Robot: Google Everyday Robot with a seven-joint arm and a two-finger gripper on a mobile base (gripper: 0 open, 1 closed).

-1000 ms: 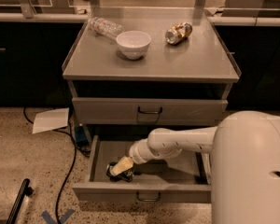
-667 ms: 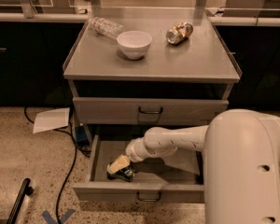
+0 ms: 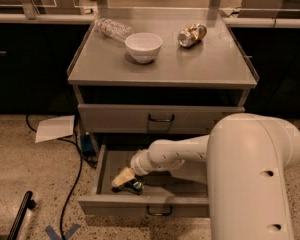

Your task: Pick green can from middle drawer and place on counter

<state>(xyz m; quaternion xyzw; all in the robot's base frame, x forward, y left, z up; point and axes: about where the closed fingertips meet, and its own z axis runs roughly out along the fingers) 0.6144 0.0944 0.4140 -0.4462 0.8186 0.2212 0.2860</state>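
The middle drawer point(image 3: 140, 205) is pulled open below the closed upper drawer. The green can point(image 3: 135, 186) lies inside it near the front left, dark and shiny. My gripper point(image 3: 124, 178) reaches down into the drawer from the right and sits right on the can, covering its upper left part. The counter point(image 3: 210, 64) is the grey metal cabinet top above the drawers.
On the counter stand a white bowl point(image 3: 143, 47), a brown-gold and silver can point(image 3: 192, 35) on its side and a clear plastic bottle point(image 3: 112, 28) lying at the back left. My white arm point(image 3: 255, 179) fills the lower right. A paper sheet point(image 3: 55, 128) and cables point(image 3: 72, 184) lie on the floor at left.
My arm's large white body has swung further left into view. The gripper has stayed at the green can in the drawer, shifting only slightly.
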